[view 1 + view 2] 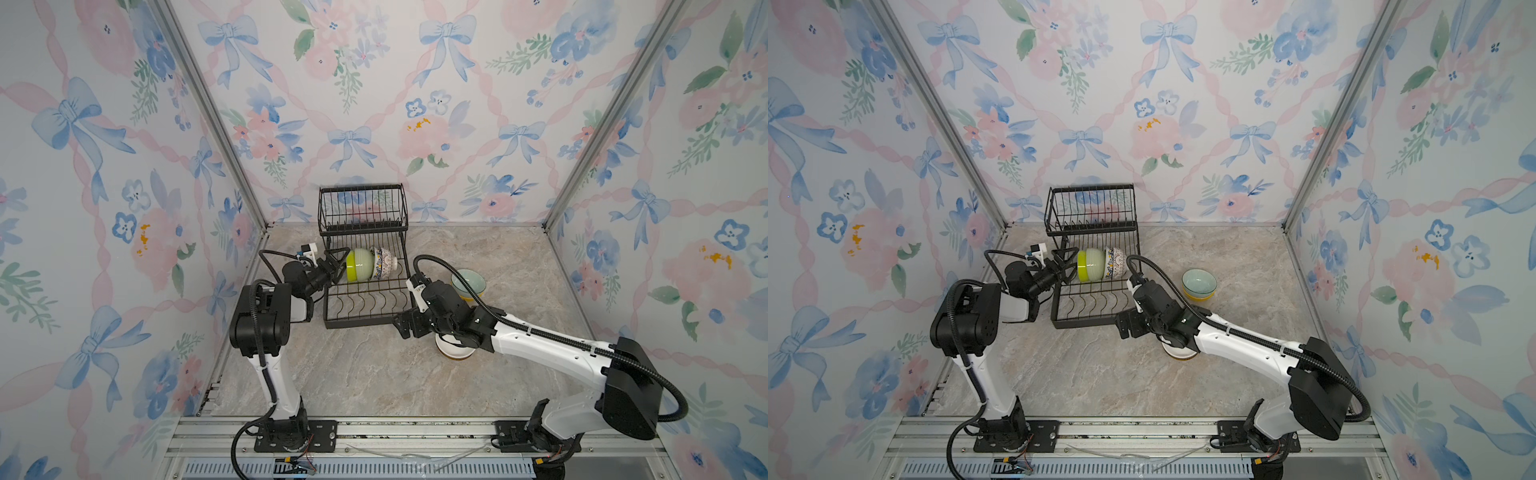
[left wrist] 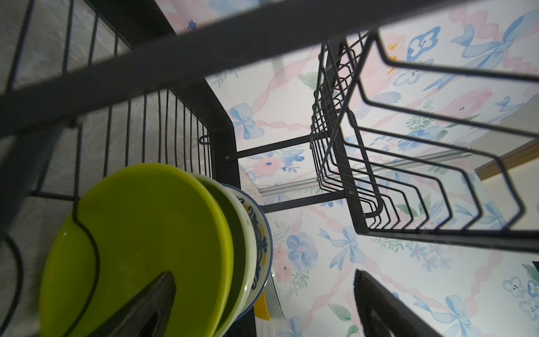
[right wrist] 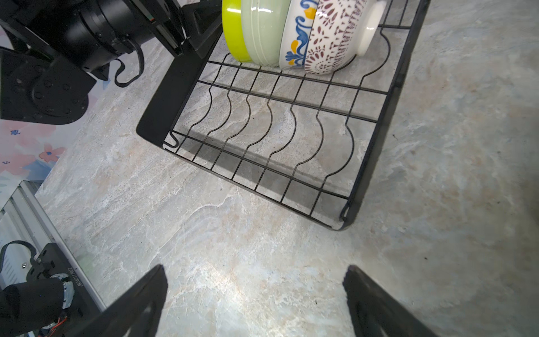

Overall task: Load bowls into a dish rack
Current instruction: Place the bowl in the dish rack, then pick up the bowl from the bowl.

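The black wire dish rack stands at the back of the table. In its lower tray four bowls stand on edge side by side: a lime green bowl, a pale green bowl and two white patterned bowls. My left gripper is open at the lime bowl's mouth, one finger inside it. My right gripper is open over bare table in front of the rack.
A pale teal bowl sits in a yellow bowl to the right of the rack. A white bowl on an orange one lies partly hidden under my right arm. The rack's upper basket holds nothing.
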Available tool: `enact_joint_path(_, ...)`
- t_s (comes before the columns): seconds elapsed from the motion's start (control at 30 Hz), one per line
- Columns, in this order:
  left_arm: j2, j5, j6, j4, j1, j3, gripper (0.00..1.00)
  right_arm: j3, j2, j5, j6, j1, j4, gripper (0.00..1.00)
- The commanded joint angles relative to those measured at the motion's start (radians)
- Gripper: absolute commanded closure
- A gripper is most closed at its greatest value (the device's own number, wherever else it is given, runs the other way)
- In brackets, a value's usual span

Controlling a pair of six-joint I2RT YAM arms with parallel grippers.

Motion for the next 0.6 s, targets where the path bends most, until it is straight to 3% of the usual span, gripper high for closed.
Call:
enact_joint_path(0.0,-0.068,-0.062,0.084,-0.095,-0.01,-0.029,0.02,0.018,-0.041,0.061,-0.034,-0.028,-0.051,0.04)
enact_joint_path(0.43,-0.402,-0.231,0.358,-0.435,-0.064,-0.146,0.02,-0.002,-0.132,0.355,-0.088,-0.089,-0.241,0.04)
enact_joint_path(0.57,-0.51,-0.263,0.444,-0.555,-0.091,-0.168,0.02,-0.032,-0.166,0.378,-0.061,-0.121,-0.302,0.04)
